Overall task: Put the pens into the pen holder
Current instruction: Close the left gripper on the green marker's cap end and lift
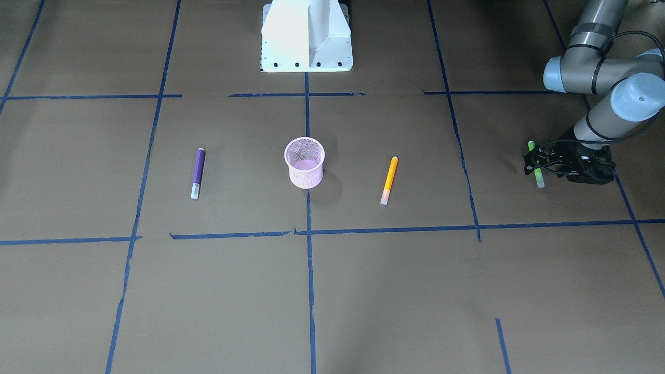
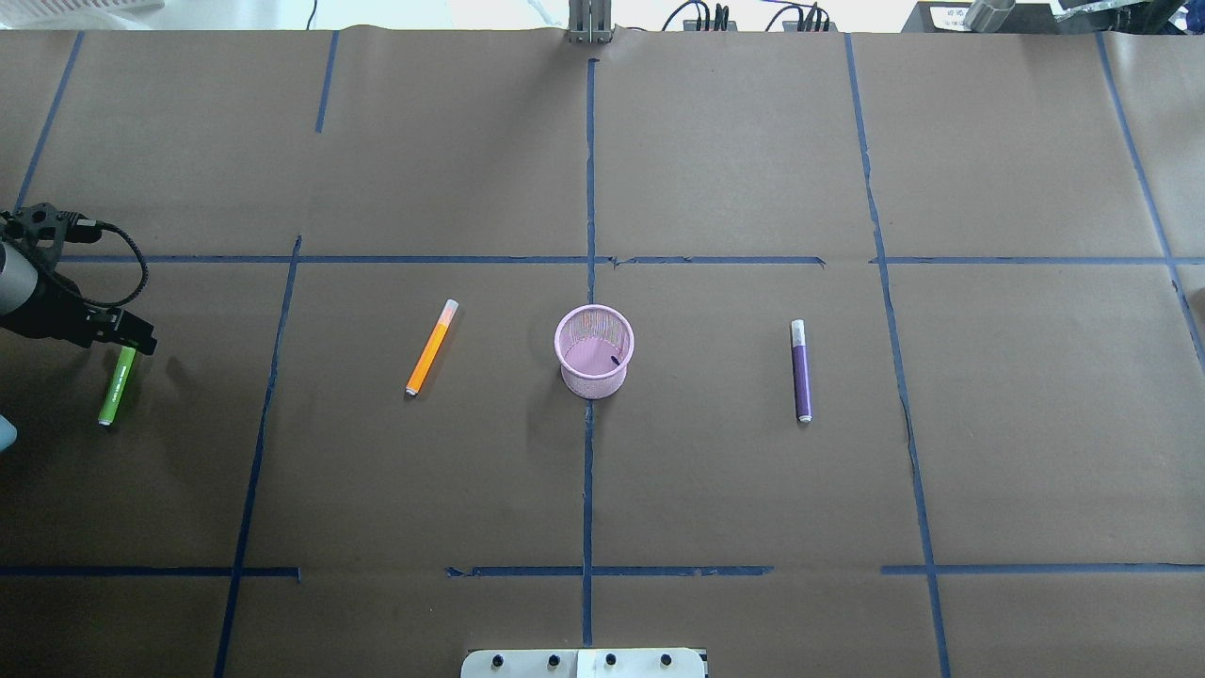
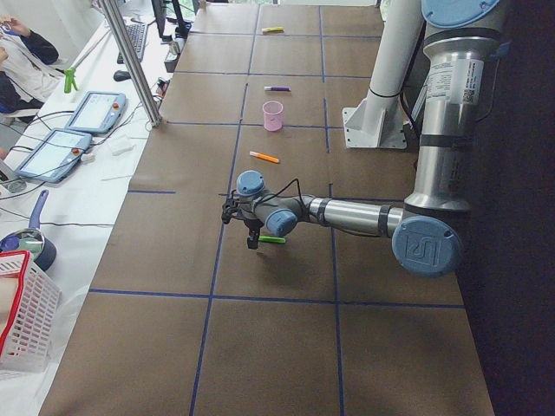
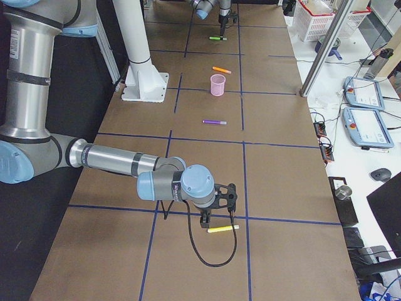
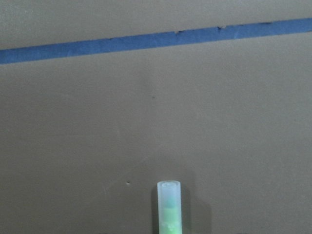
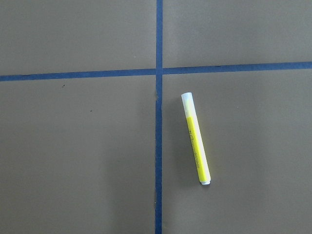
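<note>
Overhead exterior shows the brown table (image 2: 753, 141) with the left gripper (image 2: 125, 339) low over the green pen (image 2: 112, 394) at the far left. I cannot tell whether its jaws pinch the pen or merely straddle it. The right gripper (image 4: 218, 218) hangs above the yellow pen (image 6: 196, 139), the state of its jaws also unclear. The pen holder (image 2: 593, 384) stands mid-table without pens, between the orange pen (image 2: 429, 347) and the purple pen (image 2: 801, 372). This looks like the first pickup. Next comes a firm grip, a lift, and a carry to the holder.

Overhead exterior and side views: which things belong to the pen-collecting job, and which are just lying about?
Job: green pen, orange pen, purple pen, yellow pen, pink pen holder.
Lying about: white basket, control tablets, blue tape lines, white robot base.
</note>
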